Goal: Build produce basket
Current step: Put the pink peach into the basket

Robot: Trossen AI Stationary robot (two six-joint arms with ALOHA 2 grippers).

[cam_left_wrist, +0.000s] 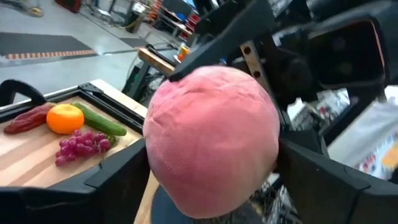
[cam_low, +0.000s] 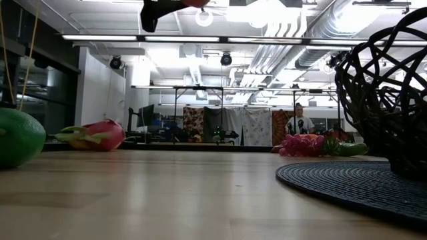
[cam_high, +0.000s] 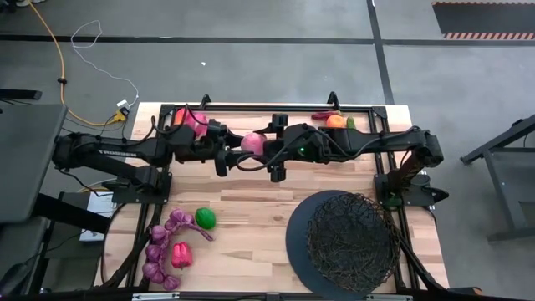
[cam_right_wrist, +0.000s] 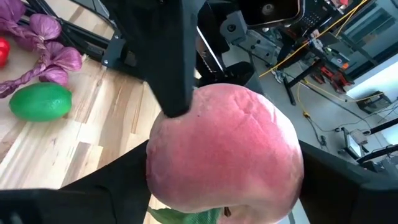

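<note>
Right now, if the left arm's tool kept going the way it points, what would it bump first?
The peach is already between its fingers; straight past it sits the right tool, which looks nearest, though depth is hard to judge.

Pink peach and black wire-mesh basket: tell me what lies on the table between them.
Bare wooden tabletop and then the rim of the dark round placemat in the high view; the round pink peach hangs between both claws, the basket nearer the front-right.
</note>
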